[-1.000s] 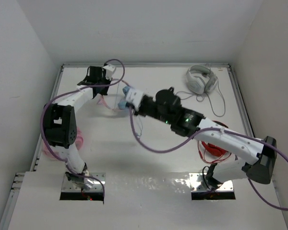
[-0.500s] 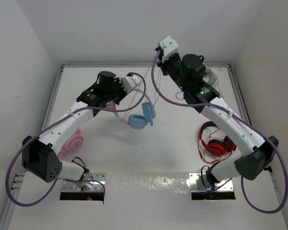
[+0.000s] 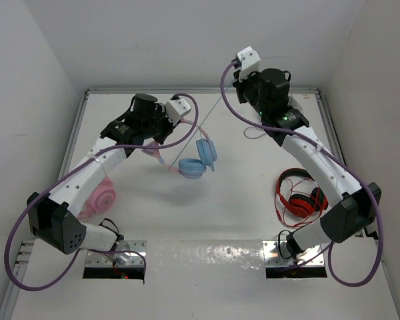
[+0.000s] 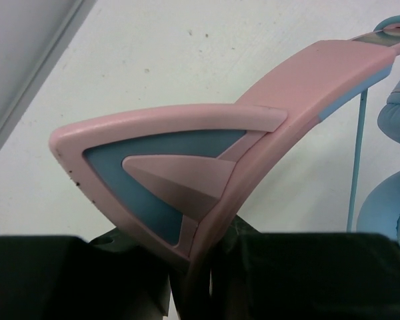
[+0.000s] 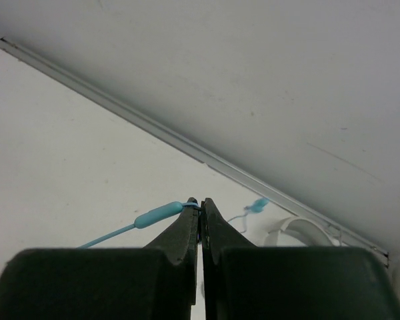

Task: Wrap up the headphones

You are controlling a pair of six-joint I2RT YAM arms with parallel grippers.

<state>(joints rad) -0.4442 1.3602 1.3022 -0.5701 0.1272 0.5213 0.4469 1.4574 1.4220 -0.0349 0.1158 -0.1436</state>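
The headphones hang off the table from my left gripper [image 3: 159, 138], which is shut on the pink headband [image 3: 157, 155]. The two light-blue ear cups [image 3: 199, 160] dangle to its right. In the left wrist view a pink cat ear with blue inside [image 4: 167, 167] fills the frame above the gripper [image 4: 210, 267], with the ear cups [image 4: 395, 120] at the right edge. My right gripper [image 3: 232, 90] is raised near the back wall. It is shut on the thin pale-blue cable [image 5: 159, 215] at its tips [image 5: 200, 207]. The cable [image 3: 213, 110] runs taut down to the ear cups.
An all-pink pair [image 3: 97, 197] lies at the left beside the left arm. A red pair [image 3: 299, 198] lies at the right. A white pair [image 5: 300, 233] sits at the back right, mostly behind the right arm. The cable's loose plug end [image 5: 257, 205] hangs past the right gripper.
The right gripper has moved far to the right and toward the back wall with the cable, drawing it straighter. The left gripper has risen and shifted right with the headband; the ear cups moved too.
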